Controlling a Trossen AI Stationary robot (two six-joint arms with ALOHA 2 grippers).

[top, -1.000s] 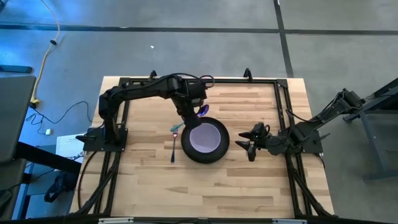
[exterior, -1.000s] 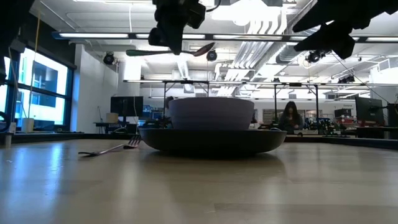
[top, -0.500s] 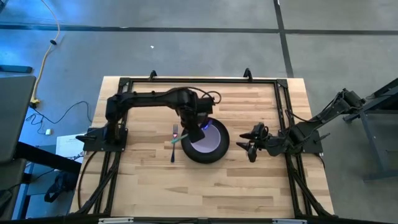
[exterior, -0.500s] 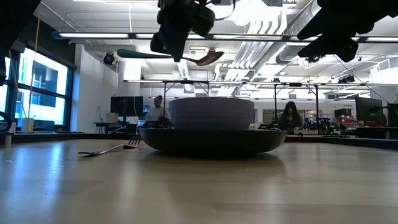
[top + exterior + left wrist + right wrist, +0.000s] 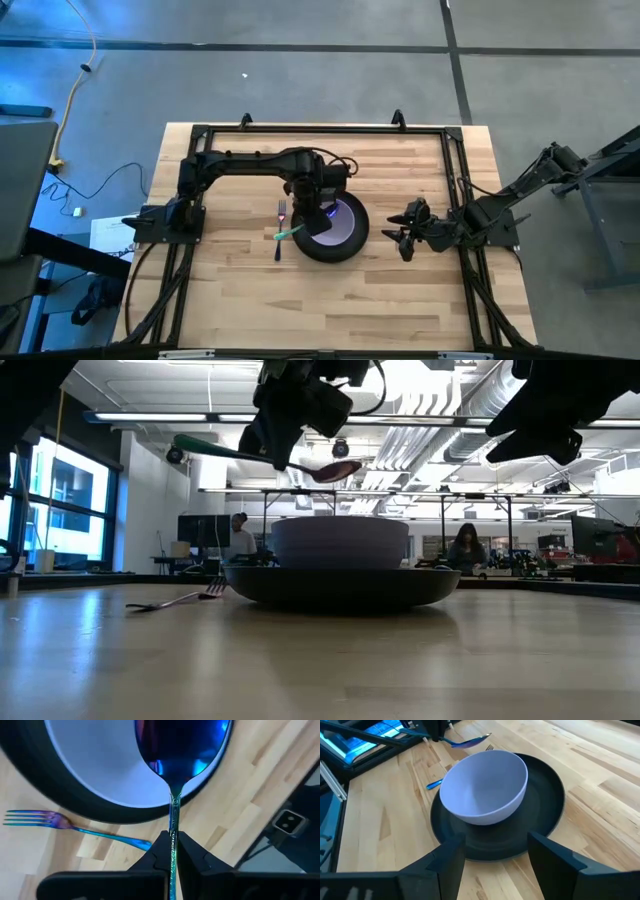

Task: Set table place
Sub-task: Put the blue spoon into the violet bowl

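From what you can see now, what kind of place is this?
Probably a robotics lab or workshop. The table stands on a bare concrete floor, long ceiling lights and exposed ducts run overhead, and people sit at benches behind.

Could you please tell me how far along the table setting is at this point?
Done: the lavender bowl sits on the dark plate, and the fork lies on the table beside the plate, on the left arm's side. In hand: the left gripper is shut on the spoon, held in the air above the bowl. Left: setting the spoon down. The right gripper waits open beside the plate.
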